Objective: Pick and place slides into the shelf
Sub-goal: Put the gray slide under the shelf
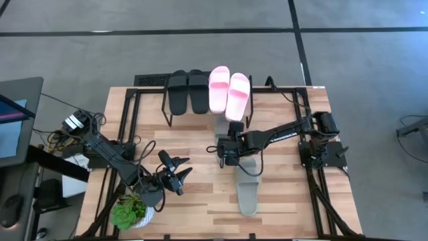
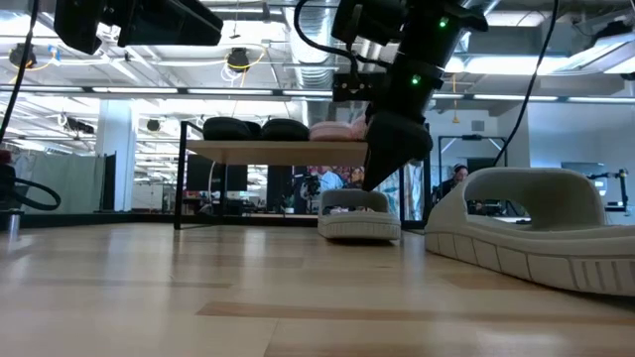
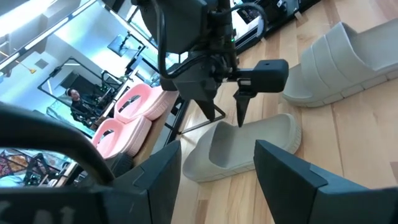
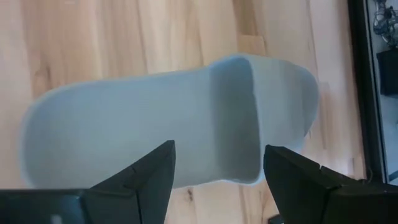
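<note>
High view, shelf: the shelf [image 1: 208, 100] stands at the counter's [image 1: 194, 201] far edge, carrying the black pair [image 1: 188, 91] and pink pair [image 1: 229, 92] side by side, so its right end looks full.
High view, right gripper [image 1: 229, 148]: poised over one grey-green slide [image 1: 223, 144], jaws spread, apparently to straddle it.
High view, left gripper [image 1: 175, 173]: parked near a potted plant [image 1: 131, 211], jaws spread, empty.
Low view, second grey-green slide [image 2: 526, 226]: lies well apart, nearer the camera, untouched.
Left wrist view: the right gripper's fingertips [image 3: 241, 115] hang just above the slide.
Right wrist view: slide strap sits between the spread jaws.
Obstacles: the shelf's metal leg close behind the slide.
</note>
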Robot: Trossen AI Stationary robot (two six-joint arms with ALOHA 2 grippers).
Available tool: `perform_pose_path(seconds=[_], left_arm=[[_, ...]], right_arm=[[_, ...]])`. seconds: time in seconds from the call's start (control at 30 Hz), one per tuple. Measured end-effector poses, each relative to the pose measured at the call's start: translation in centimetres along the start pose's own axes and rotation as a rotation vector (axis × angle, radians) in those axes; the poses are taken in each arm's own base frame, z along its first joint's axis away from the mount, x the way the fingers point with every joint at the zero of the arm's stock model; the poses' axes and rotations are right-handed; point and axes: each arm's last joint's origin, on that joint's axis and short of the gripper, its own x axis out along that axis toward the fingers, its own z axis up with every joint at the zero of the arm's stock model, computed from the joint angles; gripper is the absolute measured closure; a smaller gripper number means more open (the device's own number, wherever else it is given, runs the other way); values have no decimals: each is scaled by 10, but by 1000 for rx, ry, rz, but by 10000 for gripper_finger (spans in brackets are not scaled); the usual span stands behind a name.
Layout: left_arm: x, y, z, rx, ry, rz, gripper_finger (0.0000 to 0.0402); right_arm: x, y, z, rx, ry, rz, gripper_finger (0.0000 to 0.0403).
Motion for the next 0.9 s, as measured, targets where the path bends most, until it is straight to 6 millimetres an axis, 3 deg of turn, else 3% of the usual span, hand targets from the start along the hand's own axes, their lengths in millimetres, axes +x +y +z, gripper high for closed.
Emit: perform_pose_path(seconds=[0.67,0.9], left_arm=[[0,0,0,-2,-1,-1,210],[0,0,0,-10,-1,-2,210]], right_arm=[[-14,22,-6,-81,20,3,172],[-35,25,-2,-87,69,7,172]])
